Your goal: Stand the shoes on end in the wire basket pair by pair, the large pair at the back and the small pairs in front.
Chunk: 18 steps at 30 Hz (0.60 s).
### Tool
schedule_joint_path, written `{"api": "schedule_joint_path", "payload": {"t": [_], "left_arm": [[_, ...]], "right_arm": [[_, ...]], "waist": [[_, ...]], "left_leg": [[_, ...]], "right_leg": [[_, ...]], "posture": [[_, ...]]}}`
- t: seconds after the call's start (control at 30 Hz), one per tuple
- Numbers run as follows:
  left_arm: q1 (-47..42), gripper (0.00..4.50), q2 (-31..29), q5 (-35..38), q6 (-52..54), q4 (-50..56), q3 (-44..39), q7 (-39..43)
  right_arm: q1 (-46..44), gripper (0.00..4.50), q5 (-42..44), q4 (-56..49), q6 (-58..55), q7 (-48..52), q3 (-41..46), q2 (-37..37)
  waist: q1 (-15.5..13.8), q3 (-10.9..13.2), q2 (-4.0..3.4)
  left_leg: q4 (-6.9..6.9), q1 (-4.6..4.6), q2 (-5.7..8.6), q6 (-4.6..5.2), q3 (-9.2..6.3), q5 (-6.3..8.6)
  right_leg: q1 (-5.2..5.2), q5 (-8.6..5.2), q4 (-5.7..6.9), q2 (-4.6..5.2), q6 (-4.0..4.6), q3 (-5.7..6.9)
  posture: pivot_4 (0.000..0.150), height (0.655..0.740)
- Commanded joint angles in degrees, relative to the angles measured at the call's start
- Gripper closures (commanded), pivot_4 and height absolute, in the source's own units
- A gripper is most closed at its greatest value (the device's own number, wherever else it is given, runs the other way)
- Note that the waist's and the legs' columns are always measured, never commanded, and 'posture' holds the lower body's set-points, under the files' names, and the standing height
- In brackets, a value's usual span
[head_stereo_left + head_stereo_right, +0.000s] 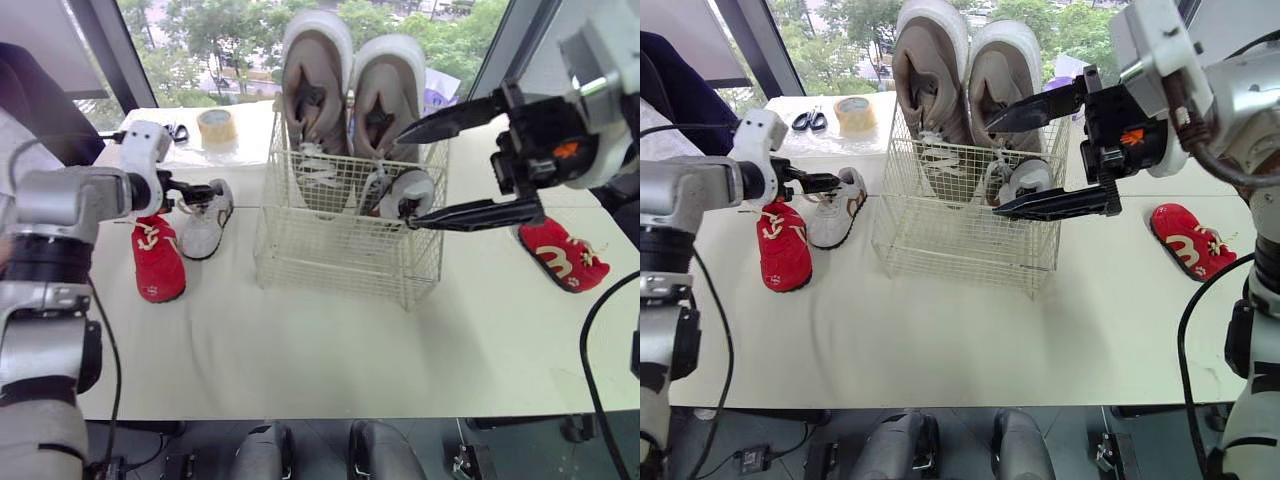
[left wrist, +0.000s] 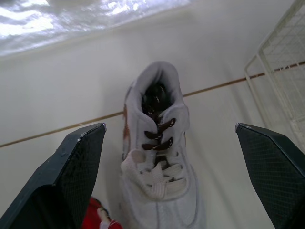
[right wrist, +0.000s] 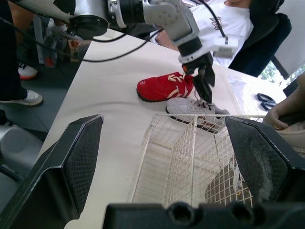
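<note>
A white wire basket [image 1: 335, 268] stands mid-table. Two large beige shoes [image 1: 316, 90] stand on end against its back wall. A small white shoe [image 1: 412, 190] stands in the front right of the basket. My right gripper [image 1: 406, 180] is open, with one finger above that shoe and one in front of it, not gripping. Left of the basket a second small white shoe [image 2: 159, 157] lies flat beside a red shoe [image 1: 158, 258]. My left gripper [image 2: 169, 128] hovers open just above the white shoe's heel, fingers astride it. Another red shoe [image 1: 563, 255] lies to the right.
A roll of tape [image 1: 216, 125] and black scissors [image 1: 178, 131] lie at the table's back left. A person sits off to the left. The table's front half is bare.
</note>
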<state>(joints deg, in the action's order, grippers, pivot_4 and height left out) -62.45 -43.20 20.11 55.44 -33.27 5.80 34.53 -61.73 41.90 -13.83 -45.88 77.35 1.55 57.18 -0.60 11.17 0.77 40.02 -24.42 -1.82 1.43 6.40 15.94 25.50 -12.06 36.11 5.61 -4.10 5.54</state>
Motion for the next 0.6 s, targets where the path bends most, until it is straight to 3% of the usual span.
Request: {"api": "schedule_joint_path", "payload": {"t": [0.03, 0.3, 0.4, 0.6], "left_arm": [[-4.76, 0.0, 1.78, -4.44, -4.13, -7.18, 1.07, 1.9], [-10.5, 0.0, 7.31, -12.29, -12.74, -25.35, 2.54, 5.38], [-11.96, 0.84, 8.91, -14.05, -13.23, -30.04, 2.15, 6.35], [-13.65, 3.7, 9.37, -16.12, -13.02, -33.6, 0.54, 6.99]], "right_arm": [[-0.23, 0.09, 0.82, -2.14, -0.32, -1.18, 1.78, 0.84], [0.18, 0.09, 1.79, -3.89, -2.06, -3.54, 2.59, 1.43], [0.36, 0.0, 1.62, -4.33, -2.09, -4.48, 2.78, 1.57], [1.16, 0.0, 1.18, -4.97, -1.76, -5.89, 3.16, 1.67]], "waist": [[-0.1, 0.01, 0.01], [-0.05, 0.01, 0.02], [-0.05, 0.01, 0.02], [-0.09, 0.0, 0.03]], "left_leg": [[0.0, 0.0, 0.0, 0.0, 0.0, 0.0], [0.01, -0.02, 0.0, 0.04, 0.01, 0.02], [0.01, -0.02, 0.0, 0.1, 0.01, 0.06], [0.02, -0.03, 0.0, 0.31, 0.0, 0.18]], "right_leg": [[0.0, 0.0, 0.0, 0.0, 0.0, -0.01], [0.02, 0.0, -0.01, 0.0, -0.01, 0.0], [0.02, 0.0, 0.0, 0.0, -0.01, 0.0], [0.02, 0.0, -0.01, 0.03, -0.01, 0.0]], "posture": [[0.15, 0.74], [0.15, 0.74], [0.15, 0.74], [0.15, 0.74]]}}
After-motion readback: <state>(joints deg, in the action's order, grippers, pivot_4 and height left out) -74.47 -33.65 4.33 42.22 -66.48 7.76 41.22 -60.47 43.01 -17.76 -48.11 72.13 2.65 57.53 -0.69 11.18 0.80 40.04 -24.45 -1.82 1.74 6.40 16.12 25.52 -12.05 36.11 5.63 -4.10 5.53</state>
